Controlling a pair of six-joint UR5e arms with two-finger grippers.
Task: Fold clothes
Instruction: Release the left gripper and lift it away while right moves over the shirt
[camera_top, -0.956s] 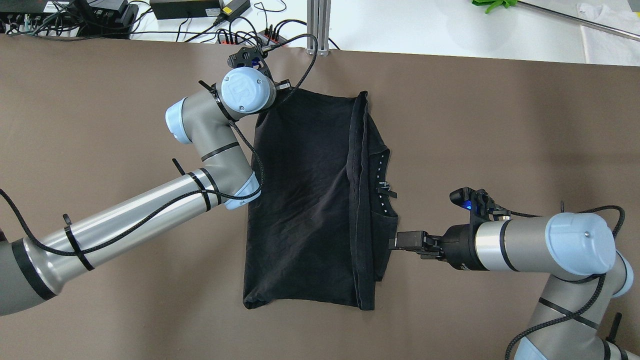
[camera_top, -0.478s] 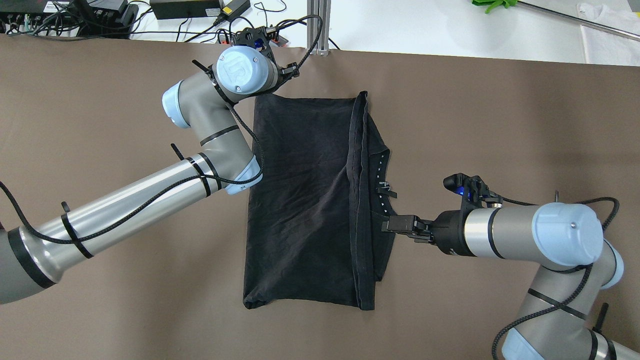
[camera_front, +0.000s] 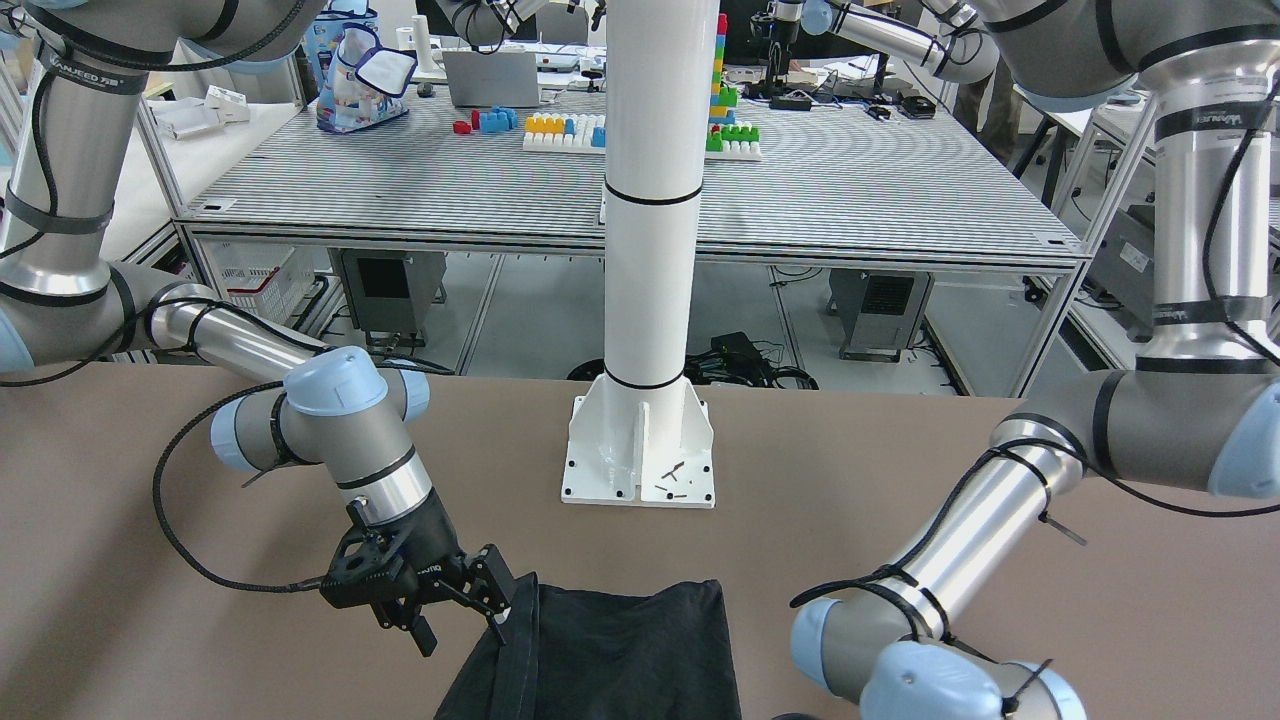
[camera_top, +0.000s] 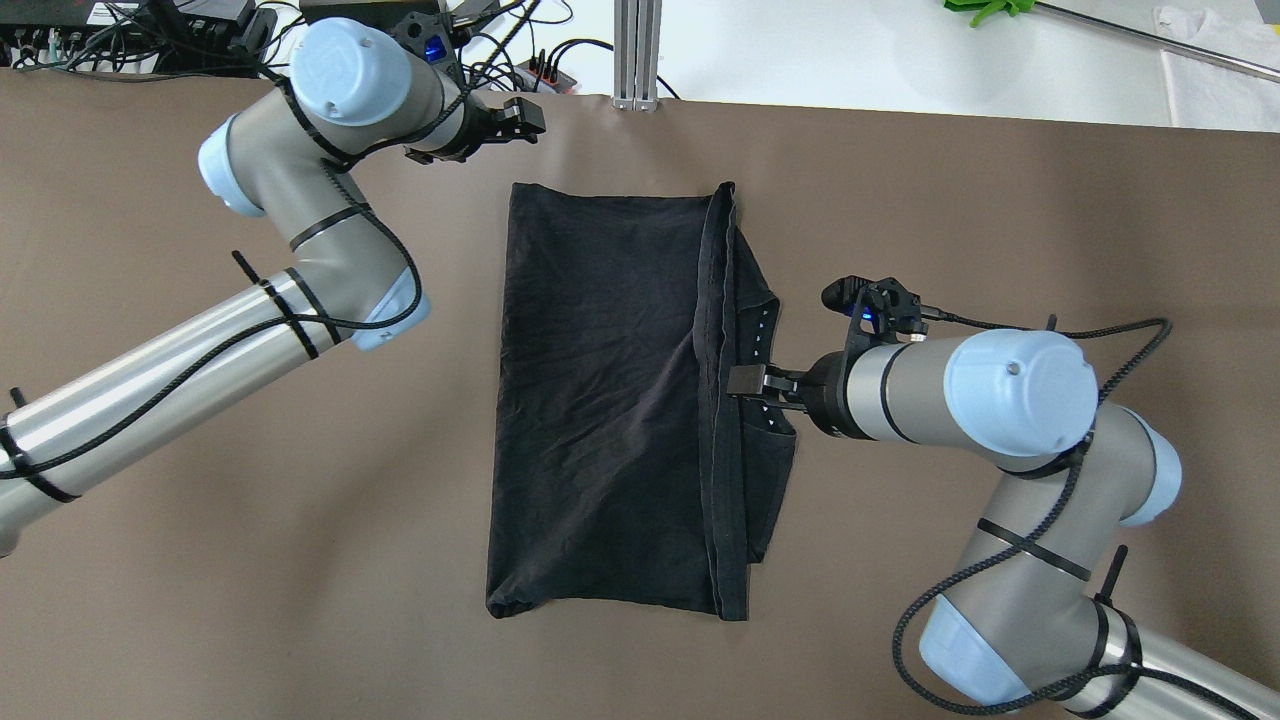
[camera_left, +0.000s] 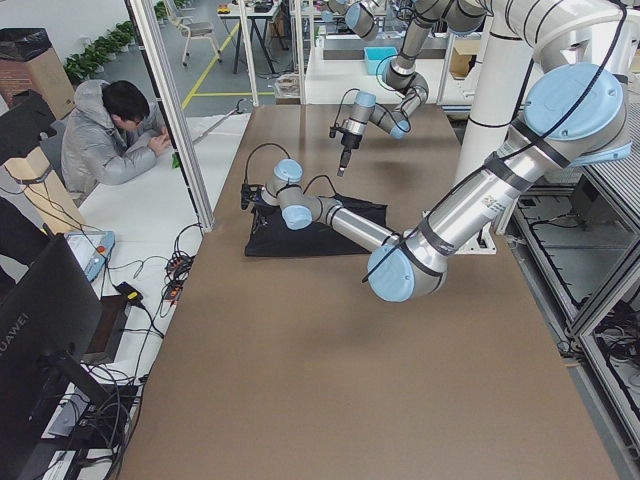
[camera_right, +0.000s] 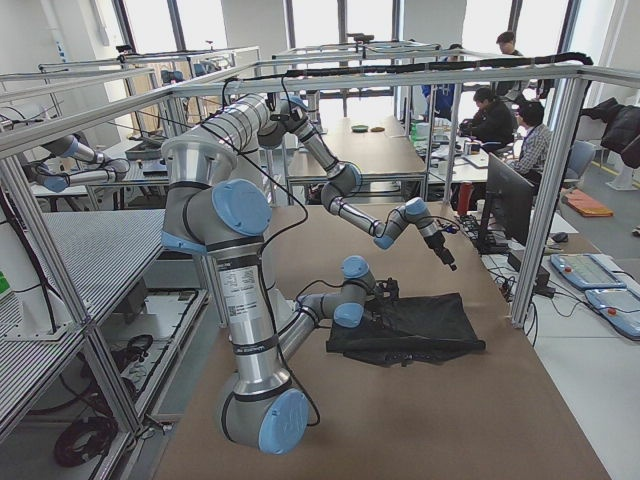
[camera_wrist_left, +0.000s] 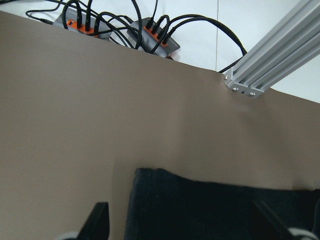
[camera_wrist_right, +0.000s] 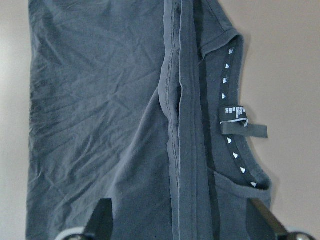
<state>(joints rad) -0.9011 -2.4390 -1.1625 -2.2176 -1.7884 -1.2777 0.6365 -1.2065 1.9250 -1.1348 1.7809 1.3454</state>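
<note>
Front-facing view: the thin black fabric garment (camera_front: 610, 650) lies flat on the brown counter (camera_front: 900, 560), on the near side of the white pole's square base plate (camera_front: 638, 455) and apart from it. The right gripper (camera_front: 462, 622) sits at its left edge, jaws apart.

Overhead view: its long axis runs near to far, with the neck opening facing right beside a hemmed flap. The left gripper (camera_top: 515, 117) hovers off the far left corner, near an aluminium post (camera_top: 637, 60).

Left wrist view: jaws apart over the garment's far left corner, grey and orange power strips (camera_wrist_left: 150, 40) beyond.

Right wrist view: jaws spread above the collar label (camera_wrist_right: 235, 117).

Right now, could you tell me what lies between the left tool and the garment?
Only bare table; the overhead view shows the left tool apart from the garment.
</note>
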